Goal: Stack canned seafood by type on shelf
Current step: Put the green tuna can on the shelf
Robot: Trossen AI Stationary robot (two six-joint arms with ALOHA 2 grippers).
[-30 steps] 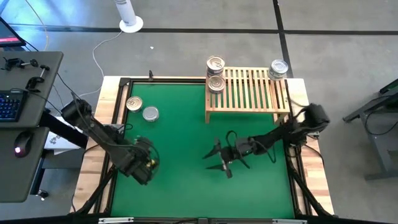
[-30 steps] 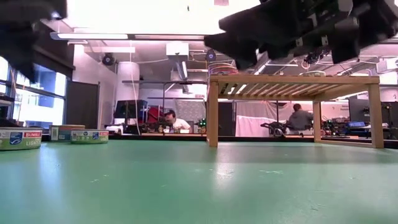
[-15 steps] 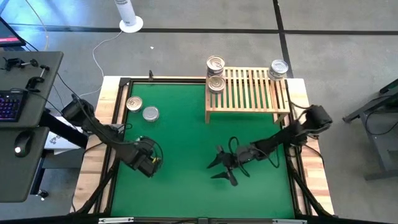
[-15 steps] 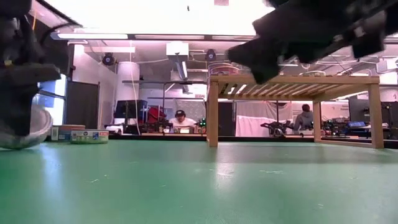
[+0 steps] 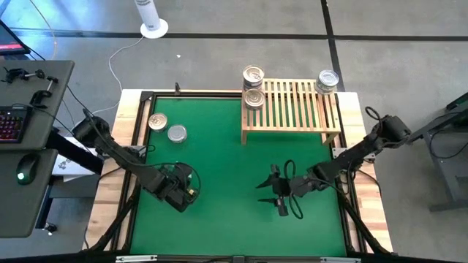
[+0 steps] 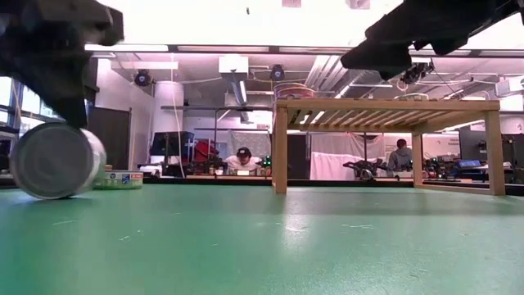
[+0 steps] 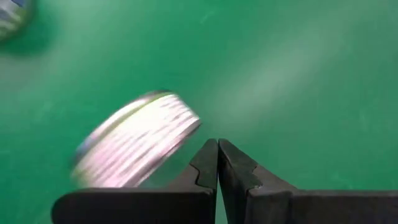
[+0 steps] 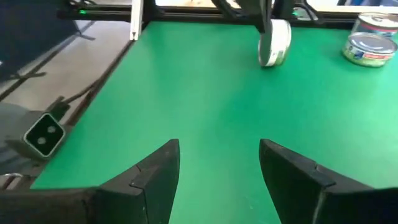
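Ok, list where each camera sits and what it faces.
High: overhead, straight down on the table; left gripper and right gripper show.
Low: table height, facing the shelf; arms overhead.
Left wrist: facing the table past the shut left gripper.
Right wrist: across the table past the open right gripper.
Low and right wrist share the tin on edge.

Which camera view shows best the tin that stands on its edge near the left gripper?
The low view: the tipped tin appears large and sharp there, on its edge on the mat below the left gripper. The right wrist view shows it small, edge-on. The left wrist view blurs it. In the high view the gripper hides it.
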